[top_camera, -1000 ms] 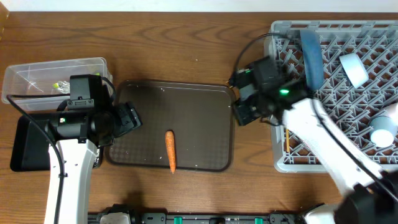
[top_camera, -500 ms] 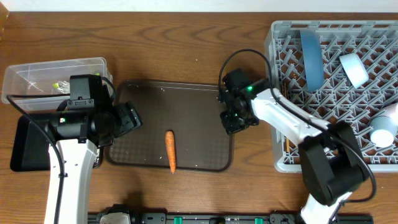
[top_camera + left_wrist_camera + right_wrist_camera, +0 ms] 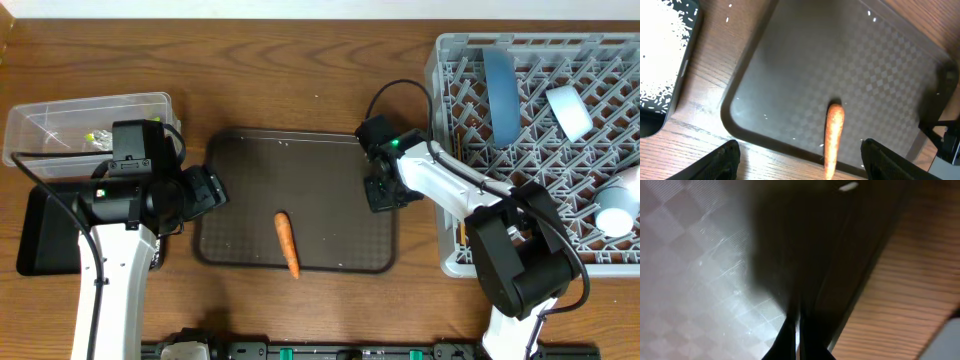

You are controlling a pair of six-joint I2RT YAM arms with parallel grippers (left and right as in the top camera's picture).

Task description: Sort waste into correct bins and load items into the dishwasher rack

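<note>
The orange carrot [image 3: 287, 243] lies on the brown serving tray [image 3: 240, 150], near its front edge; it also shows in the left wrist view [image 3: 834, 135]. My right gripper [image 3: 382, 192] is at the tray's right rim, with its shut fingers [image 3: 799, 330] pushing against that rim from inside. My left gripper [image 3: 205, 190] hovers open and empty at the tray's left edge, fingers wide apart [image 3: 800, 152]. The black tray [image 3: 45, 235] holds white rice grains [image 3: 660, 45]. The clear box [image 3: 60, 125] holds a green-yellow wrapper [image 3: 97, 139]. The grey rack [image 3: 540, 260] holds the blue plate [image 3: 500, 95] and two cups [image 3: 570, 110] [image 3: 612, 215].
A few stray rice grains lie on the brown tray [image 3: 865, 75] and on the wood beside the black tray. Bare wooden table runs along the back and between the brown tray and the rack. I cannot make out the tissue.
The right gripper moved from the rack down to the brown tray's right rim. The tray slid right and the carrot rolled slightly. The left arm has not moved.
</note>
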